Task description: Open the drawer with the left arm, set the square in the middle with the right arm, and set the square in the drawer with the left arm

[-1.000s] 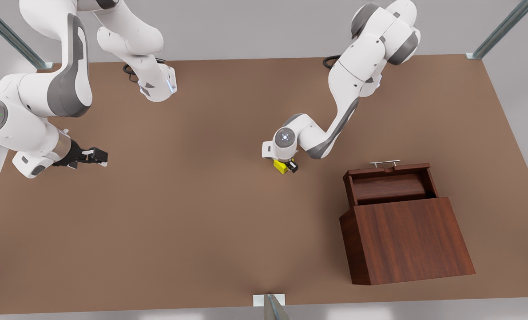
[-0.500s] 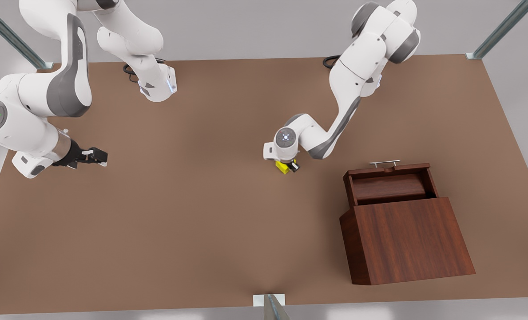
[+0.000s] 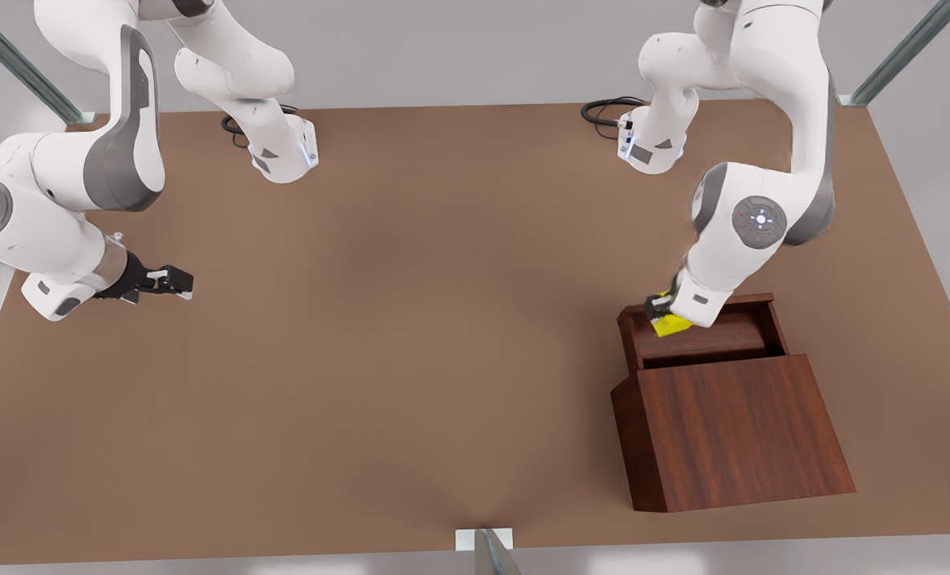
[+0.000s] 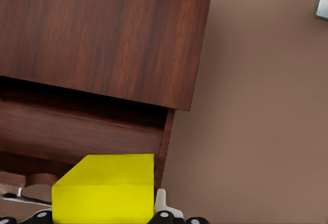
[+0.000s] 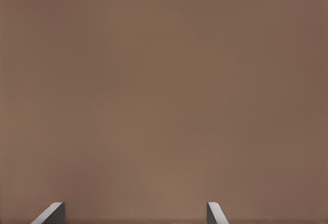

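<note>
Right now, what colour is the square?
Bright yellow square, clearest in the left wrist view.

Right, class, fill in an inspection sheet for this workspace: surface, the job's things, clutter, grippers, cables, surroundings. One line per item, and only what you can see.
Surface: matte brown tabletop, unmarked.
Job's things: drawer pulled open from the wooden box; yellow cube over the drawer's interior, near its front corner on the front view's left.
Clutter: nothing seen.
Grippers: left gripper above the open drawer, shut on the cube; right gripper waits over bare tabletop at the front view's left, fingers apart, holding nothing.
Cables: black cable looped by the left arm's base; another behind the right arm's base.
Surroundings: grey floor, metal frame struts at the table's corners.
</note>
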